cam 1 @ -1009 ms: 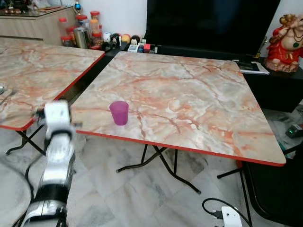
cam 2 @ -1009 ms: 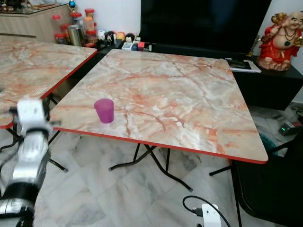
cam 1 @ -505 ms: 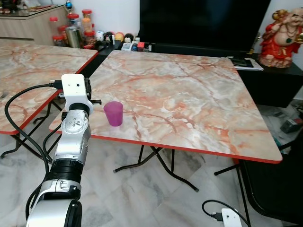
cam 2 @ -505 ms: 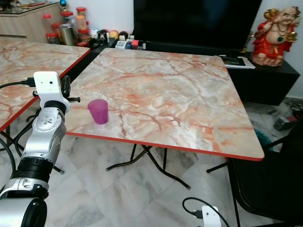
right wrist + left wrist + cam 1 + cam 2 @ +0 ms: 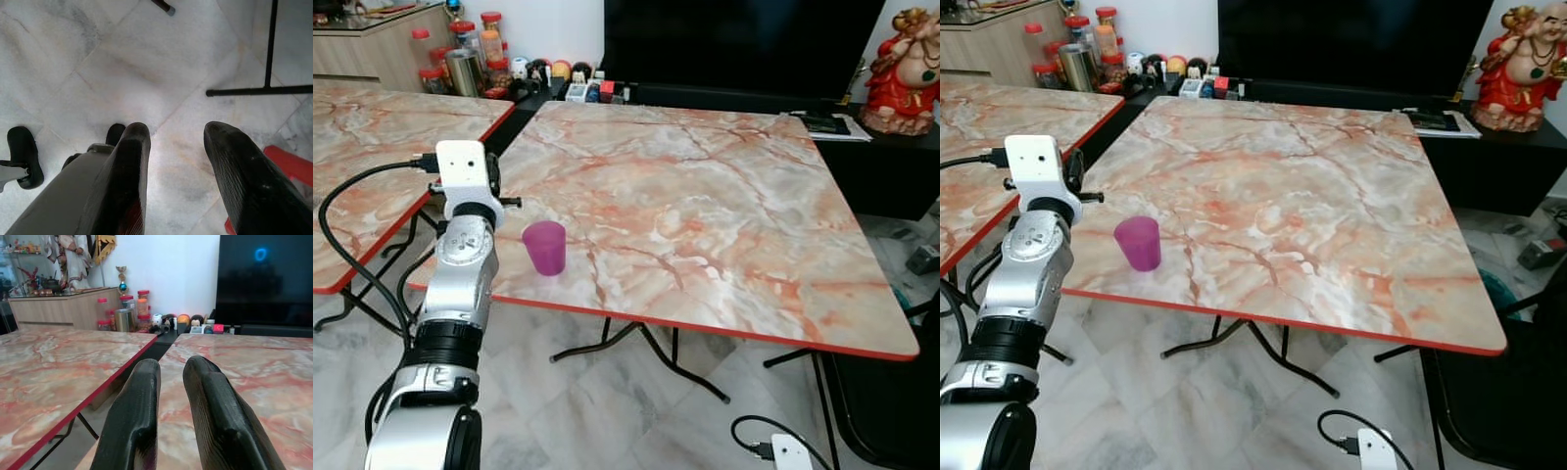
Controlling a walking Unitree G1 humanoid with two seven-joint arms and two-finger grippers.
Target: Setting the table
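Purple cup (image 5: 545, 247) upright near front edge of marble table (image 5: 724, 206); left gripper (image 5: 171, 396) just beside, fingers slightly parted, empty; right gripper (image 5: 178, 171) open over floor; clumsy nudge could tip cup off edge.

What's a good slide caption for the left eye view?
Left arm raised beside a purple cup near the marble table's front edge.
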